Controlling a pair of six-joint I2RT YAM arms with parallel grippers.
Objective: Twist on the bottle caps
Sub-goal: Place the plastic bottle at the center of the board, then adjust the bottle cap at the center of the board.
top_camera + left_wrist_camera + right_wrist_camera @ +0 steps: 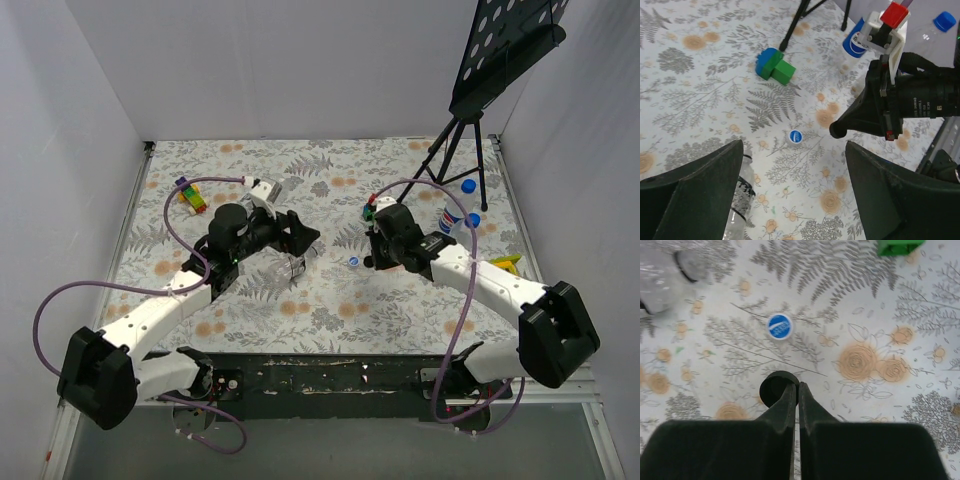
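Note:
A black bottle cap (771, 390) sits hollow side up at the tip of my right gripper (799, 386), which is shut with the cap's rim pinched between its fingers. In the top view this gripper (370, 262) is just right of a blue bottle cap (353, 262) lying loose on the cloth. That blue cap (796, 136) also lies ahead of my left gripper (794, 150), which is open with nothing between its fingers. A clear uncapped bottle (740, 197) lies beside its left finger. Two capped bottles (455, 212) stand at the right.
A blue-and-green toy block (774, 65) lies beyond the blue cap. Coloured blocks (192, 195) sit at the far left. A music stand's tripod (455, 150) stands at the back right. A yellow object (506, 263) lies near the right edge.

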